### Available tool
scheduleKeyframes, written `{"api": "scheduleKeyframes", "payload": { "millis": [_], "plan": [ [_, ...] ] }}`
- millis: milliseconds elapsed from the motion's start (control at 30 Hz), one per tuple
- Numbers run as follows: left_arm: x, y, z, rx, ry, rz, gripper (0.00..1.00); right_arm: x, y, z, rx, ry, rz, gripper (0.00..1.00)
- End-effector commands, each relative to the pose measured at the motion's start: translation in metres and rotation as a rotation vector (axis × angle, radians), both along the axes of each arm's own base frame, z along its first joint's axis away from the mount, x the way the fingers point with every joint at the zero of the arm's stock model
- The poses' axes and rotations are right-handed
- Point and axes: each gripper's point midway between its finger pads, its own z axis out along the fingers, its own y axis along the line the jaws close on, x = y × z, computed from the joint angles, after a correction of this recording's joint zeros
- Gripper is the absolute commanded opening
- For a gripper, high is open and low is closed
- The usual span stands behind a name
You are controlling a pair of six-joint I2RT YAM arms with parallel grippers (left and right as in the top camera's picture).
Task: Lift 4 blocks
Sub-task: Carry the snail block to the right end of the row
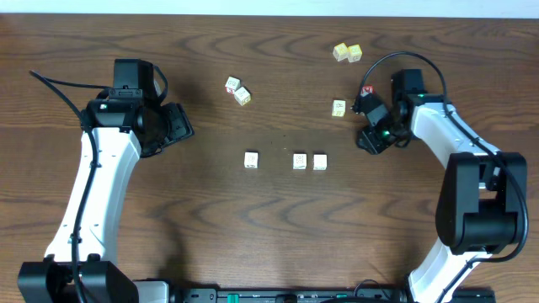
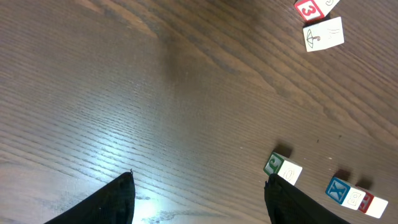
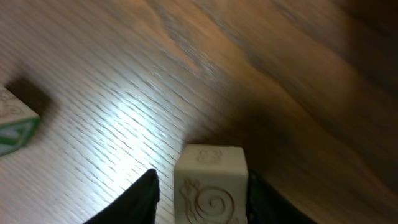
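While the right gripper (image 3: pixel 202 190) brackets a snail block (image 3: pixel 210 168), the block is still on the table.
A sliver of table (image 3: pixel 93 93) shows at 9 o'clock of the block, so a one-sided squeeze may twist or drop it. Whether the half-parted jaws truly clamp it cannot be told. Left gripper (image 2: pixel 199 182) gapes wide, holding nothing. Overhead, three more blocks (image 1: pixel 300 162) lie in a row at 9 o'clock of the right gripper.
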Motion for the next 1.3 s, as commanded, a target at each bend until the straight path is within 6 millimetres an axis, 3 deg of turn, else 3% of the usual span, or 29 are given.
{"api": "scheduleKeyframes", "payload": {
  "millis": [0,133,200,500,767,867,967,1067,1267],
  "plan": [
    [-0.001,0.000,-0.001,-0.003,0.003,-0.012,0.67,-0.001,0.011,-0.007,-0.042,0.025,-0.062,0.49],
    [-0.001,0.000,-0.001,-0.004,0.004,-0.012,0.67,0.003,-0.002,-0.010,-0.186,0.001,-0.133,0.41],
    [-0.001,0.000,-0.001,-0.004,0.004,-0.012,0.67,0.002,-0.005,-0.011,-0.207,0.006,-0.146,0.31],
    [-0.001,0.000,-0.001,-0.003,0.004,-0.012,0.68,-0.015,-0.007,-0.022,-0.216,0.056,-0.141,0.45],
    [-0.001,0.000,-0.001,-0.004,0.004,-0.012,0.67,-0.015,-0.005,-0.022,-0.209,0.059,-0.180,0.25],
    [-0.001,0.000,-0.001,-0.004,0.004,-0.012,0.67,-0.014,-0.005,-0.022,-0.209,0.059,-0.181,0.24],
    [-0.001,0.000,-0.001,-0.003,0.004,-0.012,0.67,-0.015,-0.005,-0.021,-0.196,0.073,-0.262,0.15],
    [-0.001,0.000,-0.001,-0.004,0.004,-0.012,0.67,-0.026,-0.004,-0.018,-0.174,0.160,-0.442,0.12],
    [0.001,0.000,0.000,-0.004,-0.005,-0.011,0.68,-0.060,0.018,-0.012,-0.132,0.341,-0.569,0.12]
  ]
}}
